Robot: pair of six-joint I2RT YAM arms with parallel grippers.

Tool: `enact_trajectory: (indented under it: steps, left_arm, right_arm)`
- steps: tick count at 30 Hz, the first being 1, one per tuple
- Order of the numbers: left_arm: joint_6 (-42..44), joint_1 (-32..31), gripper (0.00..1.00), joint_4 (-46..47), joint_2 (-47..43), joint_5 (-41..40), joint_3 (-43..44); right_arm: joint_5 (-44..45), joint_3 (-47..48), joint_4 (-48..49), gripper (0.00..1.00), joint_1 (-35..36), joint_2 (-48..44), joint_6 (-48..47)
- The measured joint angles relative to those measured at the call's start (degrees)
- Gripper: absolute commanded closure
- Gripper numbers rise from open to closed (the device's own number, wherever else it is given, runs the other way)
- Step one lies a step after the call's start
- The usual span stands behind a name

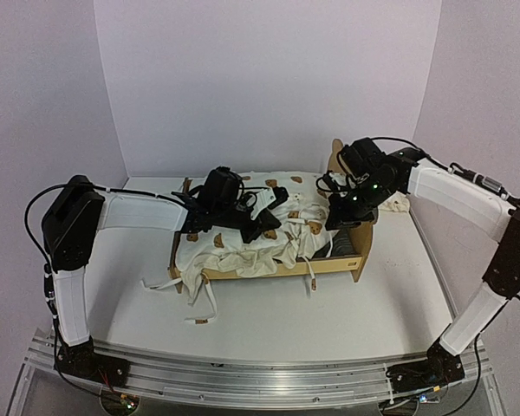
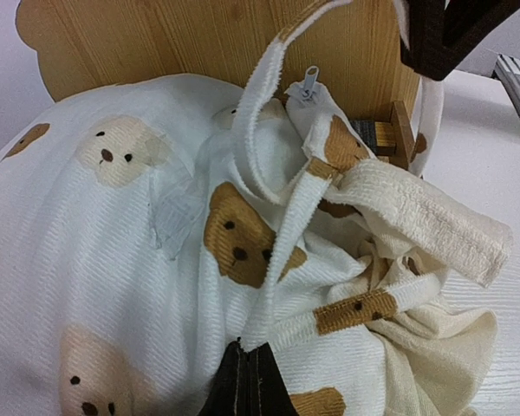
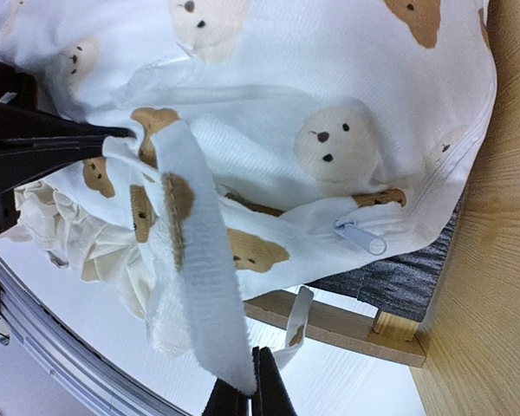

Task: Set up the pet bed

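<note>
Pet bed (image 1: 269,269) sits mid-frame on the tabletop (image 1: 269,325) in the top view, headboard toward the right. Bear-print cushion (image 1: 243,234) lies rumpled across it, spilling over the front rail. Left end effector (image 2: 247,368), bottom centre of its wrist view, is clamped on a tie string (image 2: 282,238). Right end effector (image 3: 251,381) is closed on the end of a broad tie strap (image 3: 199,286)

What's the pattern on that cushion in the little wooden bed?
The cushion is cream with brown and pale bear faces, clearest in the left wrist view.
</note>
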Motion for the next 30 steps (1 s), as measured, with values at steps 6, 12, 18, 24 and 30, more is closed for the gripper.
enact_trajectory:
  steps: [6, 12, 18, 24, 30]
  left_arm:
    - [0.2, 0.0, 1.0, 0.0, -0.5, 0.0, -0.3]
    - [0.2, 0.0, 1.0, 0.1, -0.6, 0.0, -0.3]
    - [0.2, 0.0, 1.0, 0.1, -0.6, 0.0, -0.3]
    - [0.2, 0.0, 1.0, 0.1, -0.6, 0.0, -0.3]
    - [-0.6, 0.0, 1.0, 0.3, -0.6, 0.6, -0.3]
  right_arm:
    - [-0.3, 0.0, -0.1, 1.0, -1.3, 3.4, 0.0]
    - [0.5, 1.3, -0.2, 1.0, -2.1, 9.0, -1.2]
    - [1.2, 3.1, 0.1, 1.0, -2.1, 13.4, -1.9]
    - [2.1, 2.4, 0.3, 0.89, -2.1, 13.9, -1.6]
    - [2.7, -0.6, -1.7, 0.58, -2.1, 13.7, -0.5]
